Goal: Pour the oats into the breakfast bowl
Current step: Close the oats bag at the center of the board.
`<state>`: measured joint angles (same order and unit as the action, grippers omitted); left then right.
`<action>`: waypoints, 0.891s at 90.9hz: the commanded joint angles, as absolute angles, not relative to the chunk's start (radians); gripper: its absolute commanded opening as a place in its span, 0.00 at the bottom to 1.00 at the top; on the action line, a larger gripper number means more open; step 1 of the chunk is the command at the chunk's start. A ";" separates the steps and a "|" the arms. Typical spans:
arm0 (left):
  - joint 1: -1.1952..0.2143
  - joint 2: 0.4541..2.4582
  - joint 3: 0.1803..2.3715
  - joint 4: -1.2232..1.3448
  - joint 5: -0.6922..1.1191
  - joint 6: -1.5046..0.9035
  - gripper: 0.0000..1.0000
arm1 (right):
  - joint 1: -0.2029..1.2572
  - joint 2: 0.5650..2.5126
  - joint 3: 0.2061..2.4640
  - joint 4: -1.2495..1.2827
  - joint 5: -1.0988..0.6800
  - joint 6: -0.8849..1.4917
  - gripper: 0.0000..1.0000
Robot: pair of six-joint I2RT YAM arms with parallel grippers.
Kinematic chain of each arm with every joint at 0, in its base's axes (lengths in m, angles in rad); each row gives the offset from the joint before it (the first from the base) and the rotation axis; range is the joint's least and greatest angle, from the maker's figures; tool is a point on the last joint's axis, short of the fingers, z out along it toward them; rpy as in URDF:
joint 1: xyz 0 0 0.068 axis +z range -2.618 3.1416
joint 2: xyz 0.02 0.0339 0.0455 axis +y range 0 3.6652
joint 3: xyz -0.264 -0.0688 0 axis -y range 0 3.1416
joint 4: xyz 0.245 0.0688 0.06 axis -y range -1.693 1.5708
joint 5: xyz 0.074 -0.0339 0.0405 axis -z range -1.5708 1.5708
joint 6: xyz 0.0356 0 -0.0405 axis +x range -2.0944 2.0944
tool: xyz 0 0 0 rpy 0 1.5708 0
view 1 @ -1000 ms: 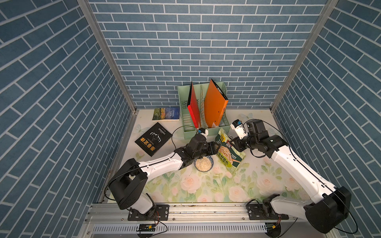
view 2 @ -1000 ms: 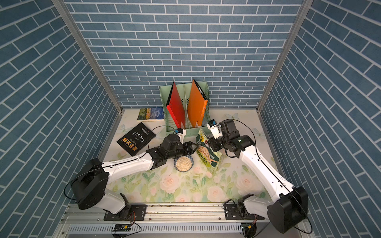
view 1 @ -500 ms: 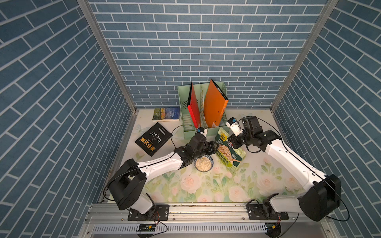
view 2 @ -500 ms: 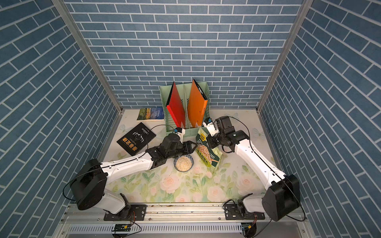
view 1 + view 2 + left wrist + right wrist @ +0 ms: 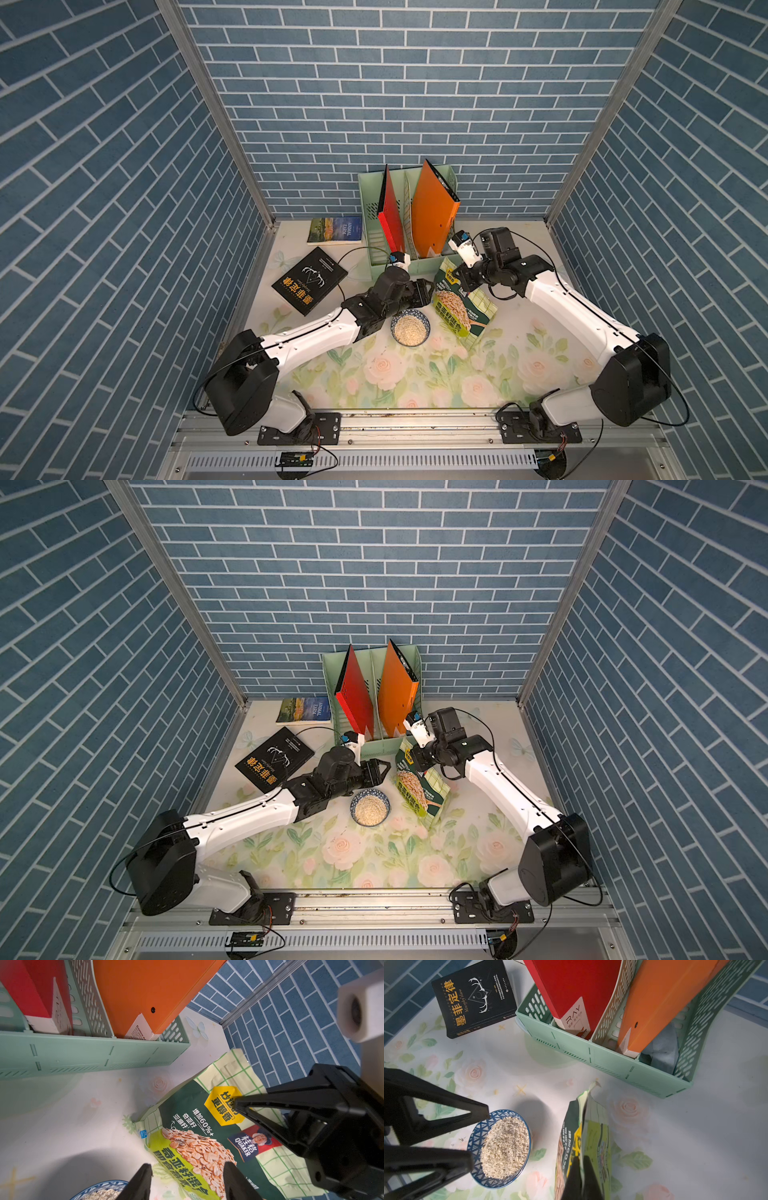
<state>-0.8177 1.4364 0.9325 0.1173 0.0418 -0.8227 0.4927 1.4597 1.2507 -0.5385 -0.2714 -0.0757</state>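
R gripper (image 5: 582, 1159) clamped on oat pouch (image 5: 461, 309) top edge; pouch stands at 2 o'clock of breakfast bowl (image 5: 477, 1136). L gripper (image 5: 424, 291) jaws apart, empty, at bowl's 12. Bowl heaped w/ oats (image 5: 506, 1147), pour looks done. Next: release pouch w/o tipping.

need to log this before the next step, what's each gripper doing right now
left gripper: open, holding nothing
right gripper: shut on the oats pouch, pinching its top edge

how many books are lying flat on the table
2: a black book left of the green rack, and a blue paperback behind it, nearer the rack. Others may be hidden.
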 commanded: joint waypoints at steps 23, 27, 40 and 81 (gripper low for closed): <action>-0.803 1.397 0.920 0.088 0.008 -0.798 0.60 | 0.498 1.453 1.289 -0.540 -0.291 -0.081 0.27; -0.802 1.397 0.919 0.088 0.007 -0.798 0.61 | 0.497 1.446 1.285 -0.563 -0.281 -0.090 0.33; -0.799 1.395 0.914 0.098 0.004 -0.780 0.61 | 0.495 1.394 1.267 -0.626 -0.220 -0.104 0.41; -0.799 1.328 0.909 0.111 -0.045 -0.694 0.67 | 0.495 1.395 1.223 -0.660 -0.257 -0.107 0.43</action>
